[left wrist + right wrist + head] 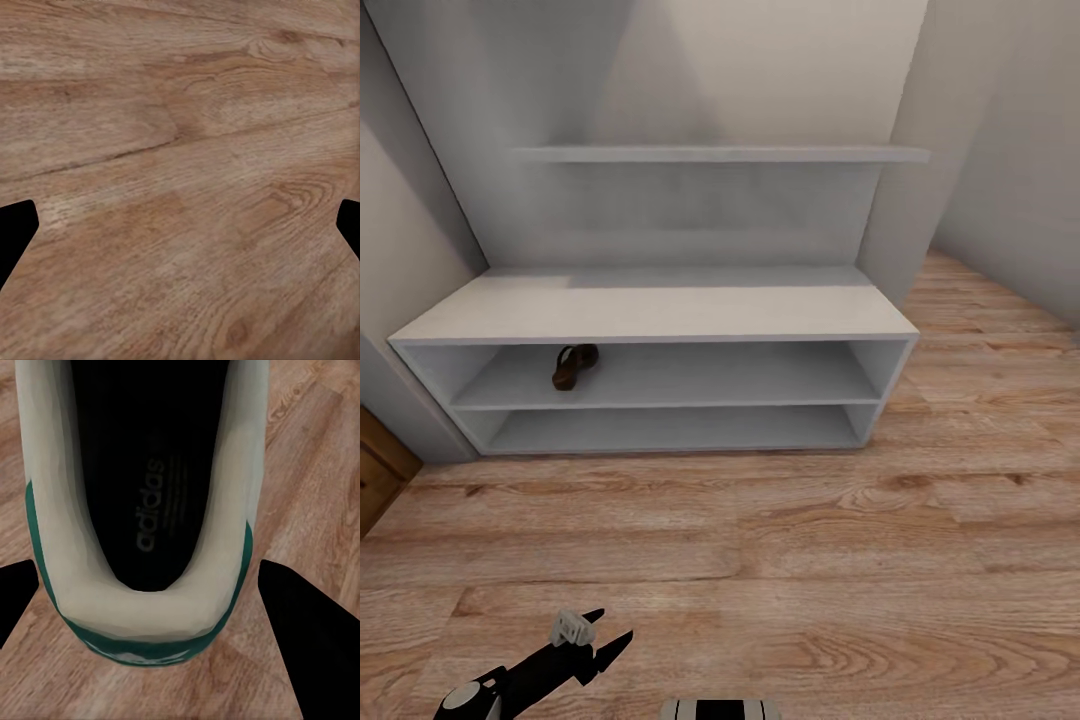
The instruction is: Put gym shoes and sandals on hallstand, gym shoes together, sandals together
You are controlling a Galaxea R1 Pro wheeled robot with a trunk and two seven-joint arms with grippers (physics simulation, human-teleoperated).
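A white gym shoe (142, 611) with a green heel band and dark insole sits heel-first between the fingers of my right gripper (148, 574), which press on both its sides, with the corridor floor (315, 472) behind it. One dark brown sandal (574, 366) lies on the upper open shelf of the pale grey hallstand (660, 312), toward its left end. My left gripper (614, 626) hangs open low over the wood planks, well in front of the rack. In the left wrist view its fingertips (16, 236) stand far apart over bare floor (187, 150).
A long wall shelf (720, 154) runs above the bench top. Grey walls close in on the left and right of the rack. A brown wooden panel (378, 475) stands at the far left edge. Wood flooring (780, 540) stretches between me and the rack.
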